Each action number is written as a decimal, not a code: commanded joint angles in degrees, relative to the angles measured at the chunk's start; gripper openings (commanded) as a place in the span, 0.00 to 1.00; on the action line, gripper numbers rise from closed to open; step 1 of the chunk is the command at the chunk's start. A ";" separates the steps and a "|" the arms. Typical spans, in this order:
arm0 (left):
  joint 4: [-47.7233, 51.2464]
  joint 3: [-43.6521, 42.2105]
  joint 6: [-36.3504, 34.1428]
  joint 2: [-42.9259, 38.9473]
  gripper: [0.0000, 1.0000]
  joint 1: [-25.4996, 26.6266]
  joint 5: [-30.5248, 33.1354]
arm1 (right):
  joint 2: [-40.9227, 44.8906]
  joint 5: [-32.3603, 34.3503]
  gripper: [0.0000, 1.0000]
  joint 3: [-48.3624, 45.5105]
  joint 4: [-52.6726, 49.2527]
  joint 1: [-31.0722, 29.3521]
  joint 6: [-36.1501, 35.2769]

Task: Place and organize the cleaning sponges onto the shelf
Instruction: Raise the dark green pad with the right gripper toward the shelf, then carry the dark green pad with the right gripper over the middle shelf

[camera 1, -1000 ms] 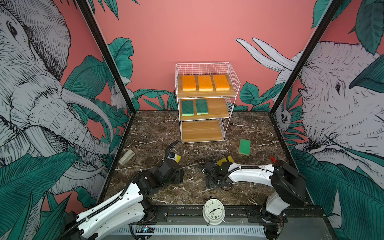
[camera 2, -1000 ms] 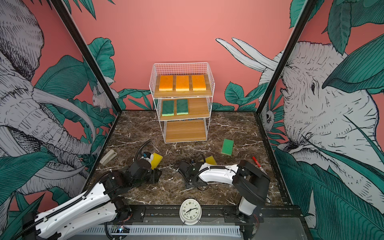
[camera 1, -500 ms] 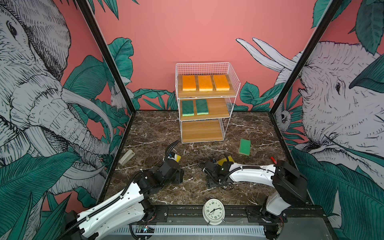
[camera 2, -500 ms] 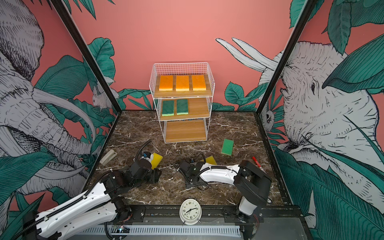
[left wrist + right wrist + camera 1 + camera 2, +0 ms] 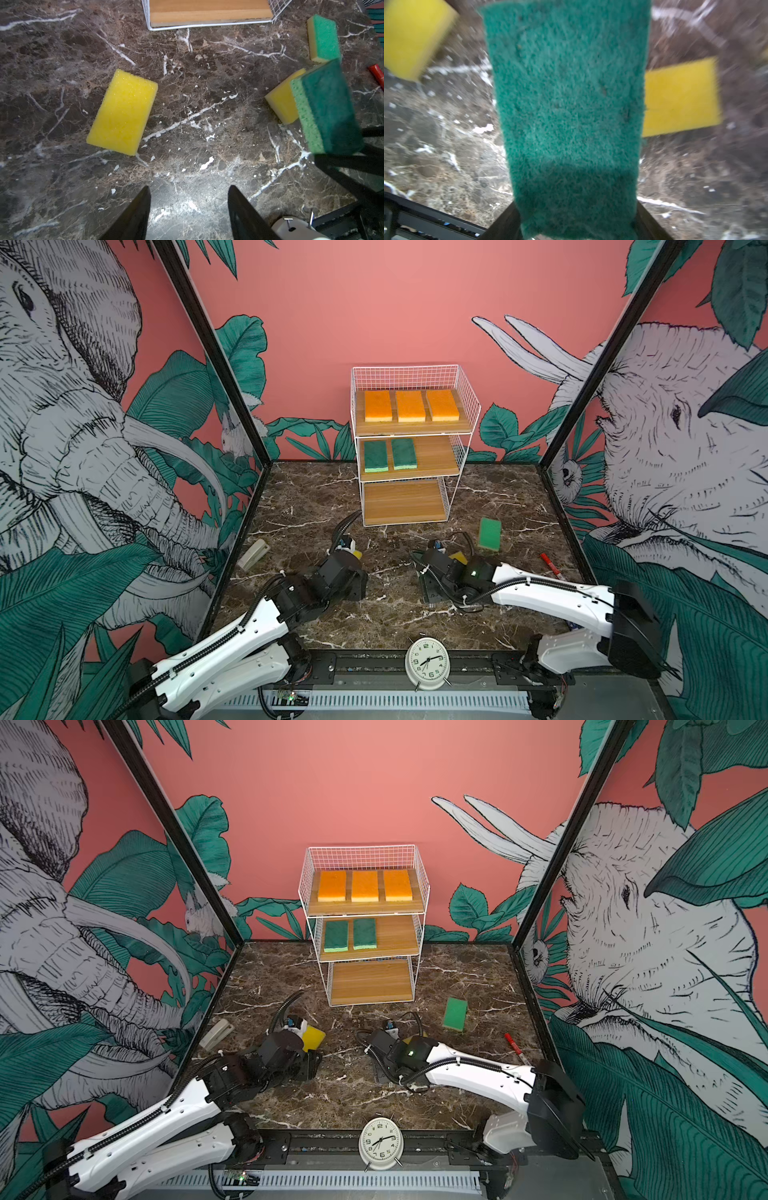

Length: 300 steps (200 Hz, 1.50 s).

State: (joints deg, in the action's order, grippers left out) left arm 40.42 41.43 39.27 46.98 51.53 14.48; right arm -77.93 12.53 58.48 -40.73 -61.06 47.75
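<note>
The right fingers [image 5: 428, 589] have a green sponge [image 5: 566, 104] pinched by one short end. They are spread about a sponge's width and closed against its two long edges. It looks lifted off the bench [image 5: 187, 135], near the front and right of the middle, well short of the shelf [image 5: 436, 456]. Its long axis runs straight out from the fingers. In the left wrist view it stands nearly upright, leaning a little, with the dark scouring face on one side and the paler foam on the other.

It looks light and soft to me, nothing that would break. The foam should give under a squeeze, and the rough face should resist slipping. Held by the end, the free end may wobble, so a hold nearer the middle of the long edges would be steadier.

The left fingers [image 5: 309, 1067] stand partly open and empty over the bench, near a yellow sponge [image 5: 122, 112] lying flat. A second yellow sponge [image 5: 282, 99] lies near the held one, and a loose green sponge [image 5: 489, 533] lies nearer the shelf. Three orange sponges [image 5: 410, 405] fill the top tier and a green pair [image 5: 376, 456] sits left on the middle tier, all lengthwise front to back.
</note>
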 commanded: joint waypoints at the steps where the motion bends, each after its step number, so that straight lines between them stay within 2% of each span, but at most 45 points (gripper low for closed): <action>1: 2.26 2.83 -2.55 -0.43 0.61 -0.46 2.68 | 3.18 6.34 0.69 4.45 -4.98 2.18 -4.49; 66: 2.12 7.72 -7.48 -0.50 0.63 -0.80 7.09 | 2.48 7.94 0.67 16.24 -2.78 12.19 -16.77; 120: 0.53 9.65 -10.15 -0.14 0.64 -1.86 8.08 | -2.92 6.35 0.66 25.06 1.02 17.25 -21.30; 203: -2.46 9.86 -13.70 -0.05 0.65 -3.84 8.40 | -10.40 7.88 0.64 32.61 7.00 19.39 -22.55; 300: -6.20 8.27 -15.57 0.04 0.65 -4.68 8.64 | -13.27 11.41 0.63 33.06 14.00 21.14 -21.82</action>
State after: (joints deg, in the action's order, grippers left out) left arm 36.18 50.15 24.62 47.03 47.40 22.13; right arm -90.80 21.96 90.39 -31.18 -40.34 26.17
